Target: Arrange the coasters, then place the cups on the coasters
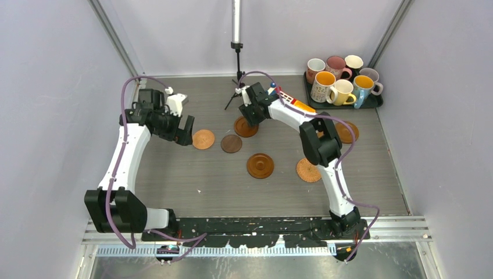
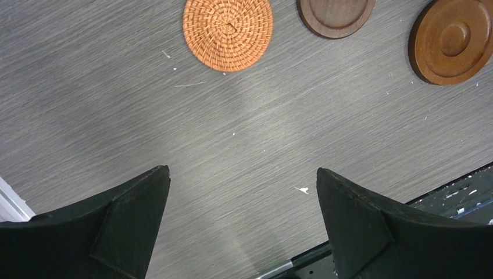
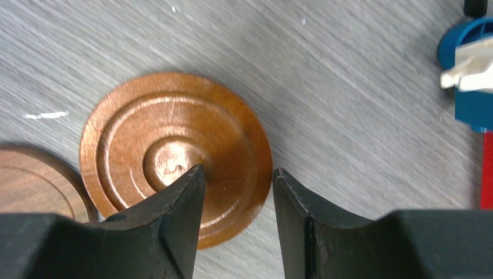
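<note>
The coaster [image 3: 145,128] lies flat, grooved face up, its rim between the right claw's [image 3: 238,174] half-parted jaws, while the left claw [image 2: 241,171] hangs wide apart above the table [image 2: 244,128].

the right arm [image 1: 318,142] hid part of an orange coaster [image 1: 350,132], the right wrist view's left edge cut off a darker coaster [image 3: 29,186], and blur smeared the table [image 3: 349,64] grain there.
</note>
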You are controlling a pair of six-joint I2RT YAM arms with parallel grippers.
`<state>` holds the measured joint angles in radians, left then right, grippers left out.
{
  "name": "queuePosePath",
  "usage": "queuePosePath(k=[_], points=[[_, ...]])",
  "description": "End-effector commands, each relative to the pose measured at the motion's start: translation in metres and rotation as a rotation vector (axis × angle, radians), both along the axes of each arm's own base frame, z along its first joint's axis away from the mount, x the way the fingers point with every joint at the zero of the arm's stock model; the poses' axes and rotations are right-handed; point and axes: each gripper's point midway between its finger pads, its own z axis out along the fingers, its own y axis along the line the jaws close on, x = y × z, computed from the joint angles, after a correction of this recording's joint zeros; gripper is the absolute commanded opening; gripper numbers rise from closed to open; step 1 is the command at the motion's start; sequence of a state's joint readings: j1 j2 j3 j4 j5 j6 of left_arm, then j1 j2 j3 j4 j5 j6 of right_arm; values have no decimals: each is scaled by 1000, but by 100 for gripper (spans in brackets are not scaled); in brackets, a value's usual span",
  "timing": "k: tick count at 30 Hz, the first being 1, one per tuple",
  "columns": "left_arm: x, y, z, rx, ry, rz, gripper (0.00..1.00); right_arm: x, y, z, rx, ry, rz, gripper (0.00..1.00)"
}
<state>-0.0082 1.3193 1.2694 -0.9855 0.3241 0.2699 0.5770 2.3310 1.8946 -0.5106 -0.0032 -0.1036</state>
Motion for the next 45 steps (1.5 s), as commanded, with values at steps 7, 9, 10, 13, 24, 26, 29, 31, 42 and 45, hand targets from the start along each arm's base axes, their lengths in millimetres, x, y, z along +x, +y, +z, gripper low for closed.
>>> queuePosePath(k=[7,9,10,13,24,26,29,31,42,45], points=[[15,-23,-10,-36,-31,-108,100,-47,-68,-5,-158,73,-48,48],[14,-31,-13,-32,-29,-135,100,-52,-83,-8,-174,86,-67,48],[13,-35,-15,-30,-29,-152,100,-54,-90,-8,-179,91,-79,47],[11,-47,-21,-24,-26,-195,100,-56,-109,-6,-184,99,-114,47],[11,-96,-39,-20,0,-326,100,-66,-142,5,-188,105,-152,47],[13,-106,-43,-13,3,-348,100,-62,-139,11,-173,93,-155,48],[15,-126,-47,-18,4,-379,100,-57,-132,24,-133,71,-156,51],[16,-142,-49,-17,0,-411,100,-53,-126,36,-96,60,-162,55],[22,-222,-66,-12,-17,-600,100,-42,-108,117,116,-13,-184,66],[23,-242,-76,20,-26,-633,100,-42,-127,122,117,-11,-224,66]])
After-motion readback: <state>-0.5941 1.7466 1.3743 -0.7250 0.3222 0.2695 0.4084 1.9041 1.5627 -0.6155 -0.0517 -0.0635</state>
